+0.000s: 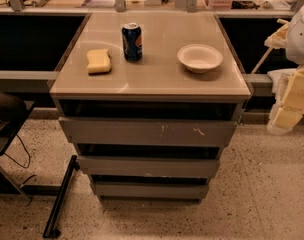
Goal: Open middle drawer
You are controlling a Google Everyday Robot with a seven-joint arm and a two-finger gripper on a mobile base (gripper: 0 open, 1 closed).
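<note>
The gripper [288, 115] hangs at the right edge of the view, pale and yellowish, clear of the cabinet and touching nothing; whether it is spread or pressed together cannot be told. Nearest it, a little above and towards the middle of the view, a white bowl [200, 58] sits on the cabinet top [157, 81]. Beyond the bowl stands a blue can [132, 42], and farther still lies a yellow sponge [99, 61]. Below the gripper's level and away to the same side, the middle drawer [148, 166] shows its plain grey front (a dark gap above it) between the scratched top drawer [147, 132] and the narrow bottom drawer [149, 190].
</note>
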